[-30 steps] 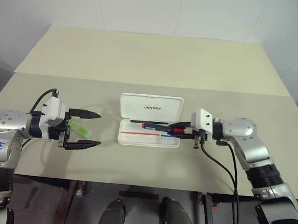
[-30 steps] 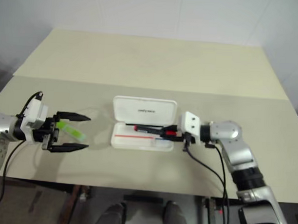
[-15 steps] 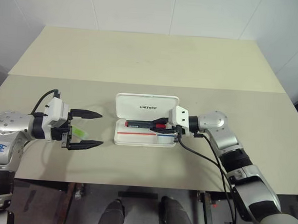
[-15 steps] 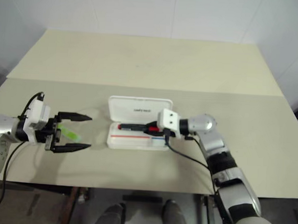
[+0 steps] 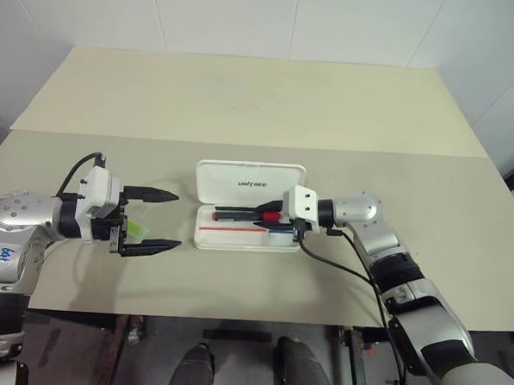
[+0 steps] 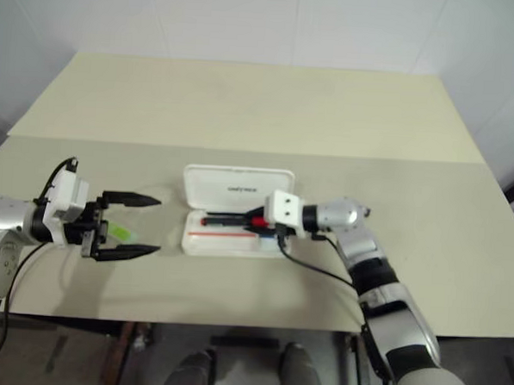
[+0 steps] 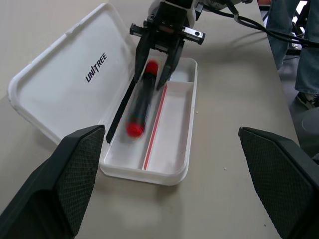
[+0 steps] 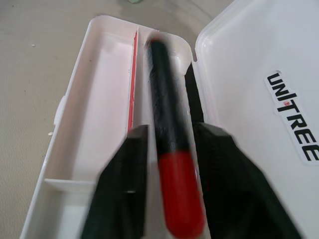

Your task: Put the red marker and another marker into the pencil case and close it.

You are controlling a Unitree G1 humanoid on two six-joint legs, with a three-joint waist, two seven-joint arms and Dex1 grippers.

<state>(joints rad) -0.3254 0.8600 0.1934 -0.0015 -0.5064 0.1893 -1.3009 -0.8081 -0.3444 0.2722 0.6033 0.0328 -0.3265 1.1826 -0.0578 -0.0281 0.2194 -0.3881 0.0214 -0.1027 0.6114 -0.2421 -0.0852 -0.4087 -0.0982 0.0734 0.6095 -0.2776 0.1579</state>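
Red marker lengthwise along case

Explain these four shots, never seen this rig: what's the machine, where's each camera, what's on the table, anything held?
It is a two-armed humanoid robot; each arm ends in a black two-fingered pincer. Two pictures come from its head, looking down on a beige table. The other two come from cameras on its wrists, looking along the fingers.

On the table lies an open white pencil case with its lid back. The red marker sits in its tray, between the parted fingers of the right pincer, which look loosened rather than clamped. The left pincer is wide open and holds nothing. A lime-green marker lies on the table beneath it.
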